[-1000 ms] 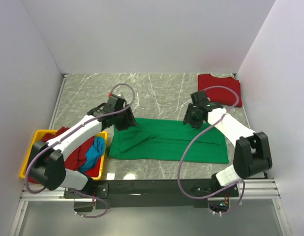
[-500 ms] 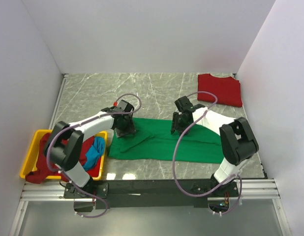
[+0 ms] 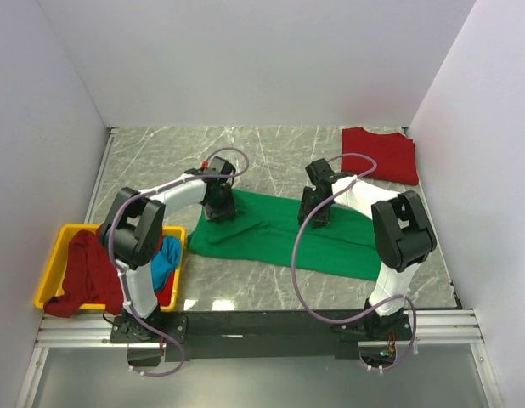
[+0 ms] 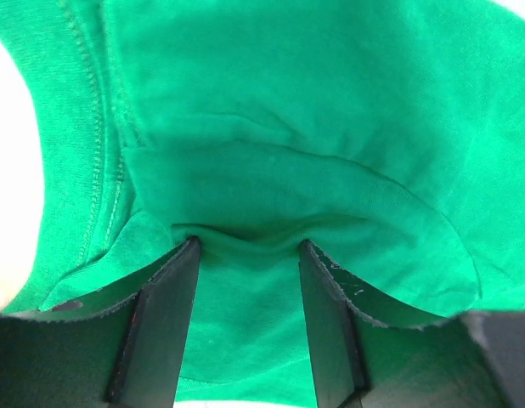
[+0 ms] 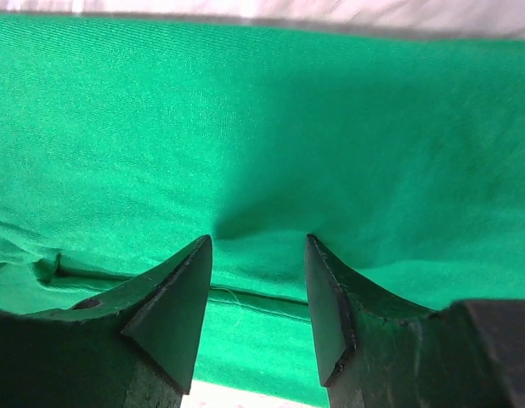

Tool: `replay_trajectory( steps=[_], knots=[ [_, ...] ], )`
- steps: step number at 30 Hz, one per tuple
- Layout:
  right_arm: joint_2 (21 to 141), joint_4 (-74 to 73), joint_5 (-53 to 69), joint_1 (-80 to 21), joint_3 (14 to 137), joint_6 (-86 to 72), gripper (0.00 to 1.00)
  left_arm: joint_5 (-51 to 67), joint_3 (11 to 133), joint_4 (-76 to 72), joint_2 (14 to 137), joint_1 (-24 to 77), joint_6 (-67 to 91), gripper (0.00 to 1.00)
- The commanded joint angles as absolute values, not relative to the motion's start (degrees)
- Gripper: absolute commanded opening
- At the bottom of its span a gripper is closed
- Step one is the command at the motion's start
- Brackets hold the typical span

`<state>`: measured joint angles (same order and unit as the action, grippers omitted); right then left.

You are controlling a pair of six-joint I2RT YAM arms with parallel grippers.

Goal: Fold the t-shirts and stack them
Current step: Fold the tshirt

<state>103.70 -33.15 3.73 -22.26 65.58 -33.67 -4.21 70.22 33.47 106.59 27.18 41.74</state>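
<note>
The bright green t-shirt lies flat across the middle of the table, tilted down to the right. My left gripper presses onto its far left part. In the left wrist view the left gripper is open, and green cloth wrinkles between the fingertips. My right gripper rests on the shirt's far middle. In the right wrist view the right gripper is open too, with a small pucker of the green shirt between the tips. A folded red t-shirt sits at the far right corner.
A yellow bin at the near left holds a dark red shirt hanging over its edge and a blue shirt. White walls close in the table on three sides. Both arms' cables loop above the green shirt.
Both grippers have come down and moved inward onto the green shirt. The shirt's far edge has shifted farther back, and its right end has pulled in, so it now lies skewed.
</note>
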Motion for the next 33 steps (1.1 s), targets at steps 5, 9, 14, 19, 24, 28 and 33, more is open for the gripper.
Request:
replay_trajectory(
  steps=[5,9,14,19,24,28,33],
  knots=[
    [106.26,-32.61,2.28,-18.46,70.04,-31.73,0.56,-1.76,79.36,29.79,112.24,26.54,34.73,0.59],
    [106.17,-33.4,2.37,-18.46,72.86,-30.68,0.56,-1.32,80.86,28.92,109.35,26.63,32.79,0.61],
    [103.98,-33.75,3.16,-18.46,73.48,-30.85,0.56,-2.37,76.39,26.72,101.97,27.59,29.8,0.64],
    [100.64,-32.87,3.95,-18.37,70.5,-32.17,0.56,-3.51,70.23,27.25,97.13,29.0,27.34,0.65],
    [96.77,-31.64,5.18,-18.54,67.5,-34.36,0.56,-6.23,65.49,28.65,95.19,30.67,28.3,0.67],
    [93.87,-30.5,5.62,-18.81,64.61,-35.77,0.56,-10.54,63.2,30.85,95.19,30.67,32.07,0.67],
    [90.62,-29.53,5.71,-19.51,62.14,-37.09,0.56,-10.46,60.91,28.75,94.83,30.67,32.87,0.65]
  ],
)
